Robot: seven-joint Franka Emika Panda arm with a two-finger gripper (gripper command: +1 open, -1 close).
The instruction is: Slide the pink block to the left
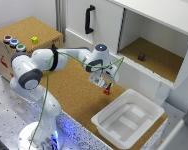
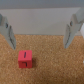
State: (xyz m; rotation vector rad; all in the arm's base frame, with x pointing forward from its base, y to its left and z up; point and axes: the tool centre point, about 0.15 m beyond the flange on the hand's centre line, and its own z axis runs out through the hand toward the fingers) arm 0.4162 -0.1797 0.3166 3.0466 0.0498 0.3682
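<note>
The pink block point(image 1: 107, 91) is a tiny reddish-pink cube lying on the cork surface point(image 1: 74, 90), close to the white tray. My gripper point(image 1: 104, 85) hovers right over it, pointing down. In the wrist view the gripper point(image 2: 39, 45) is open, with its two grey fingers point(image 2: 7, 31) spread wide and nothing between them. There the pink block point(image 2: 25, 59) rests on the cork, nearer one finger than the other and apart from both.
A white tray point(image 1: 128, 122) stands at the cork's edge, on the exterior view's right of the block. An open cabinet holds a small dark purple object point(image 1: 141, 57). A cork-topped box carries a yellow block point(image 1: 34, 39) and coloured buttons point(image 1: 14, 43).
</note>
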